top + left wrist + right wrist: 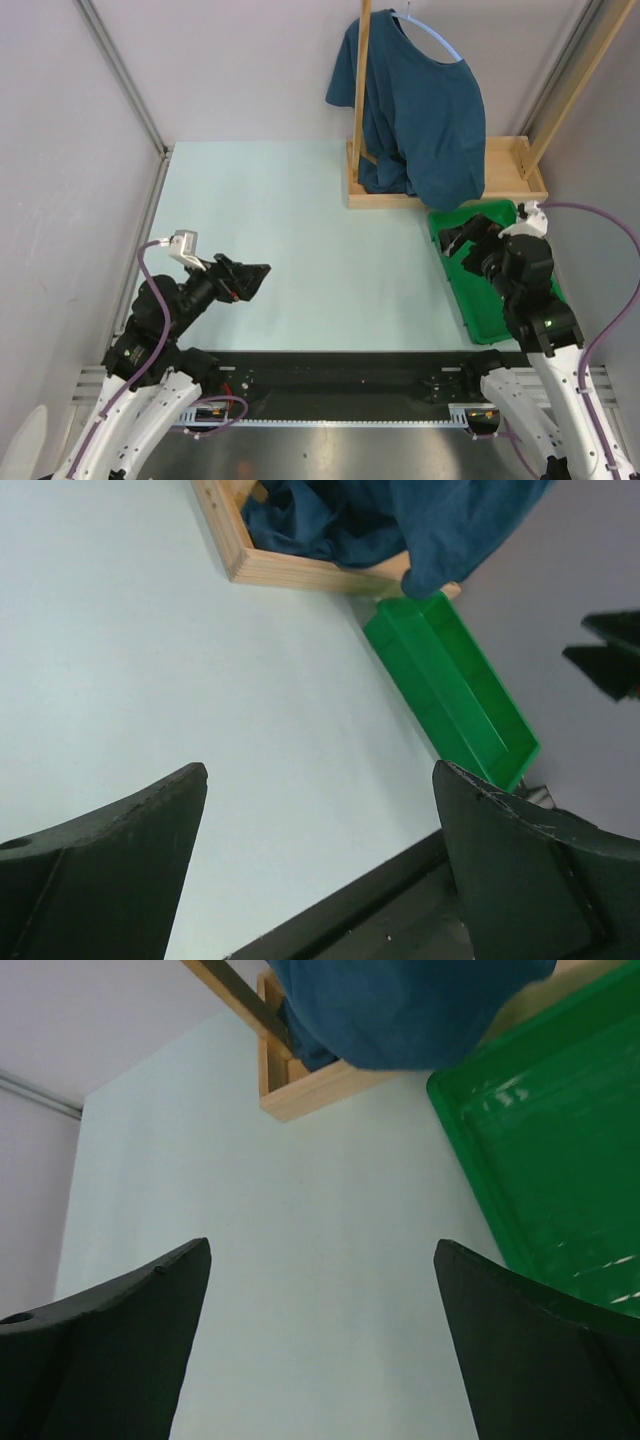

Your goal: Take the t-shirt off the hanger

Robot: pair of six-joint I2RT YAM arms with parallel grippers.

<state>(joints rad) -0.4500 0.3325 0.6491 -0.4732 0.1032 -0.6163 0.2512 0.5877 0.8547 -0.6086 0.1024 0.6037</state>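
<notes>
The dark teal-blue t-shirt (425, 110) hangs on the pale blue hanger (437, 35) from the wooden rack at the back right; its hem droops onto the rack base. It also shows in the left wrist view (400, 520) and the right wrist view (400, 1005). My left gripper (255, 280) is open and empty, high over the table at the near left, far from the shirt. My right gripper (470, 238) is open and empty above the green tray (500, 320), just in front of the shirt's hem.
The wooden rack has an upright post (361, 90) in front of the shirt and a flat base (510, 175). The green tray also shows in the wrist views (455, 695) (550, 1150). Grey walls enclose the pale table (300, 240).
</notes>
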